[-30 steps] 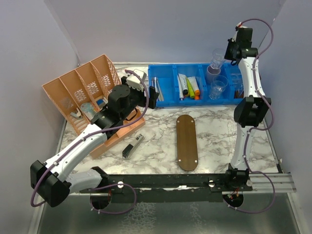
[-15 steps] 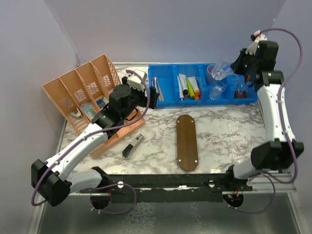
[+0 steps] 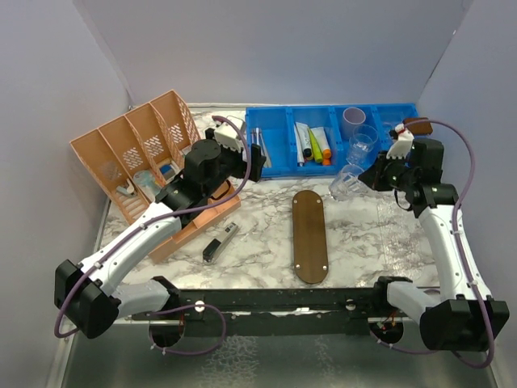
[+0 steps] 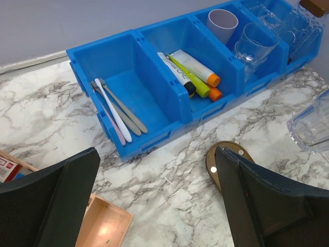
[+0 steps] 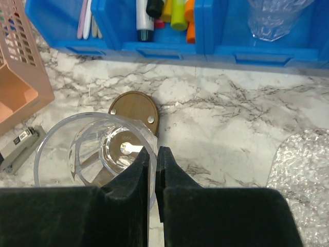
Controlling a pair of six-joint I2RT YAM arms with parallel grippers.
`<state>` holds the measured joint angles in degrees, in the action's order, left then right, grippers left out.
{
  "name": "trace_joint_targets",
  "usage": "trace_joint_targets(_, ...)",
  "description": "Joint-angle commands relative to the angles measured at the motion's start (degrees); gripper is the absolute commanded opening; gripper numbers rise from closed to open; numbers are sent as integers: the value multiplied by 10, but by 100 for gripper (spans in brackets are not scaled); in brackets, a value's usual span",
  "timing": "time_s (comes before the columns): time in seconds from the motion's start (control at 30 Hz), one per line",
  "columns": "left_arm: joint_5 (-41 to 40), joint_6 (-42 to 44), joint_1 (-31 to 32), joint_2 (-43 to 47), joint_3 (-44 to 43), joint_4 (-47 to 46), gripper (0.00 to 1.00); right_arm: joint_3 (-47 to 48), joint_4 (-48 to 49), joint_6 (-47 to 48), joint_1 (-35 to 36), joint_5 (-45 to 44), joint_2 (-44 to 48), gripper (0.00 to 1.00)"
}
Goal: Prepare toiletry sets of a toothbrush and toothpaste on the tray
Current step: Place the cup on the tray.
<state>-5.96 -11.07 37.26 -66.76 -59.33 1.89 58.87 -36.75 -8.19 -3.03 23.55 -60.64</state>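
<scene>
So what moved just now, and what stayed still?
The right claw, shut on the clear tumbler, swung it out from above the blue bin and toward the near side. The tumbler is now tipped near the far end of the tray. Nothing was let go. The left claw stayed open by the bin, and the tray stayed bare.

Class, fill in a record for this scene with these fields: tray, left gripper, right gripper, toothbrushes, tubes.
tray: bare, nothing set on it
left gripper: open, holding nothing, in front of the bin
right gripper: shut on the rim of a clear tumbler, near the tray's far end
toothbrushes: lying in the bin's leftmost compartment
tubes: in the next compartment along
</scene>
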Motion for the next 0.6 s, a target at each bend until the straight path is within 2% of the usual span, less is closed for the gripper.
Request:
trace_joint_targets(0.0, 17, -10, 2, -5, -7, -4, 99, -17, 28, -12, 40, 8, 10, 1)
trace_joint_targets(0.17, 16, -10, 3, -14, -9, -2, 99, -2, 25, -42, 165, -143, -31, 1)
trace_joint_targets(0.57, 19, -11, 3, -24, -10, 0, 99, -13, 89, -77, 269, -279, -121, 1)
